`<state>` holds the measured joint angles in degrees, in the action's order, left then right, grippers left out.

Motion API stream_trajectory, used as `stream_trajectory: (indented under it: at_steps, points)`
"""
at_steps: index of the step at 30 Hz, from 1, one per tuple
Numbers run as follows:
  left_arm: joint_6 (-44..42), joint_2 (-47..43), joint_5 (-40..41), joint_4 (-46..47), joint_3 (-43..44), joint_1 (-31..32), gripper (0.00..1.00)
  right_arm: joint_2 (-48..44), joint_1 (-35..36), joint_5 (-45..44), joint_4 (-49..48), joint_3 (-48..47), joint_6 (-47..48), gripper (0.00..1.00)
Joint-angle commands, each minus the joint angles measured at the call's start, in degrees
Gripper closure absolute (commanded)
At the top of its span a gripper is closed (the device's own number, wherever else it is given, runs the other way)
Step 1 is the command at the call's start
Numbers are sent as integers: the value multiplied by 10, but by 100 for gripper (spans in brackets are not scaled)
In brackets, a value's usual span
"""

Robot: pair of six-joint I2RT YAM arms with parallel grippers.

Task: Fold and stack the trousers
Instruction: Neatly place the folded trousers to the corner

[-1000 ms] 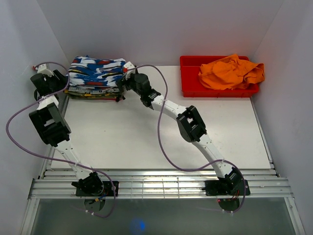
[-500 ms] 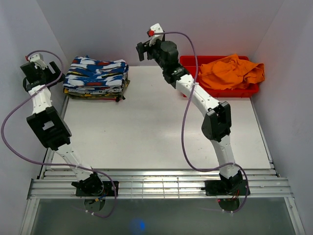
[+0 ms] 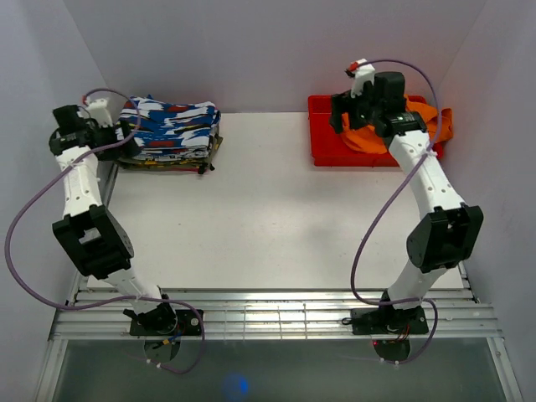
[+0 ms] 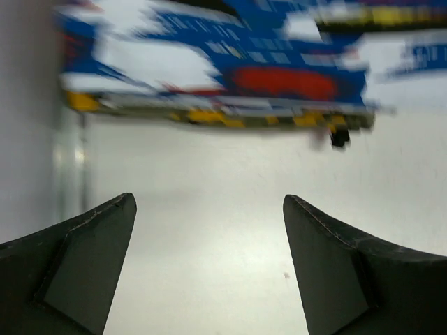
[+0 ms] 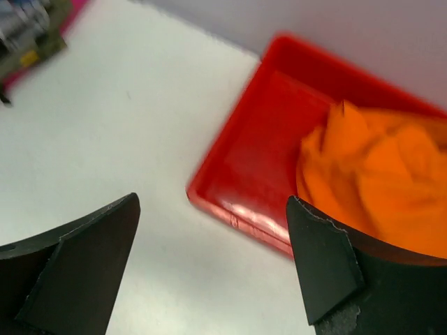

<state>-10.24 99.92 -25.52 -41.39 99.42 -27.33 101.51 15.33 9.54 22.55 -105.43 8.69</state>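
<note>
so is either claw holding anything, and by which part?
Nothing is held. The left claw is open and empty, facing the folded trousers. The right claw is open and empty by the red bin holding the orange cloth.

We are seeing the trousers [image 3: 167,121] as soft, matt cloth lying in limp folds. The table [image 3: 268,218] is showing a smooth, white, matt top, and the rails [image 3: 276,316] at its near edge are looking like dull metal. The red tray [image 5: 237,174] is gleaming like glossy plastic (a pale highlight is running along its rim), while the orange cloth [image 5: 377,174] inside is looking matt and crumpled. The 2 fingers [image 4: 70,272] of the left gripper [image 4: 209,199] and those of the right gripper [image 5: 213,201] are showing dark, matt, faintly grainy plastic.
</note>
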Motion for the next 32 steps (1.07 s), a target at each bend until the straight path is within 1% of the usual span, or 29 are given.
stream_trajectory:
  at_steps: [1, 2, 3, 4, 5, 6, 7, 8, 10, 12, 14, 20, 32]
  points:
    - [-88, -50, -6, -106, -95, 88, 2, -85, -68, 47, 129, 112, 69, 10]
    - [-94, -62, 3, -99, -116, 109, 2, -124, -88, 55, 137, 143, 89, 10]
    - [-94, -81, 10, -92, -136, 130, 2, -141, -107, 58, 141, 204, 97, 10]
    - [-95, -85, 16, -84, -169, 178, 2, -156, -147, 64, 149, 230, 104, 10]
    - [-92, -85, 42, -83, -181, 203, 2, -182, -178, 76, 153, 256, 111, 10]
    - [-80, -81, 56, -83, -188, 229, 2, -192, -199, 81, 157, 279, 121, 10]
    - [-68, -69, 65, -83, -198, 266, 2, -198, -235, 88, 171, 315, 128, 10]
    - [-58, -63, 71, -83, -200, 292, 2, -208, -251, 97, 180, 329, 134, 10]
    - [-26, -54, 58, -79, -199, 310, 2, -220, -281, 114, 192, 363, 153, 10]
    - [-7, -48, 34, -70, -197, 313, 2, -236, -283, 117, 217, 378, 169, 10]
    - [14, -46, 28, -57, -192, 314, 2, -255, -283, 123, 227, 406, 185, 10]
    - [36, -39, 31, -44, -172, 316, 2, -299, -283, 145, 236, 465, 185, 10]
    - [46, -53, 69, -29, -179, 316, 2, -318, -283, 157, 257, 478, 174, 10]
